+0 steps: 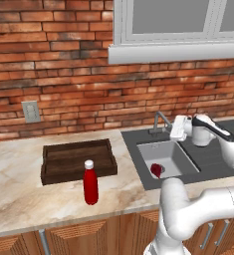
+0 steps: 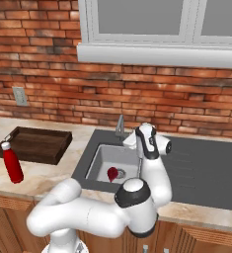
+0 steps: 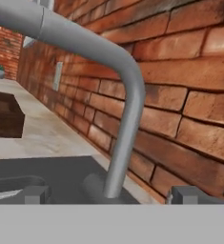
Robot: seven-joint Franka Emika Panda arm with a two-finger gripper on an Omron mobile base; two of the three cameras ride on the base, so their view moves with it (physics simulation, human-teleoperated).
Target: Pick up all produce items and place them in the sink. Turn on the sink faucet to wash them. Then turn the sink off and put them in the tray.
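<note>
One dark-red produce item (image 1: 156, 170) lies in the sink (image 1: 180, 158) basin beside the drain. The gripper (image 3: 111, 194), fingers spread apart and empty, sits just before the sink faucet (image 3: 125, 109), so washing seems in hand. Next it likely must reach the lever, with the tray (image 1: 77, 160) waiting on the counter.

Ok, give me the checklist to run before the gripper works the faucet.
1. Produce item in the sink: ok, it lies near the drain.
2. Gripper open: ok, fingertips spread wide in the hand view.
3. Gripper at the faucet: ok, stem stands between the fingertips.
4. Lever located: cannot tell.
5. Water off: ok, none visible.
6. Tray free to take the produce: ok; the red bottle stands in front of it.
</note>
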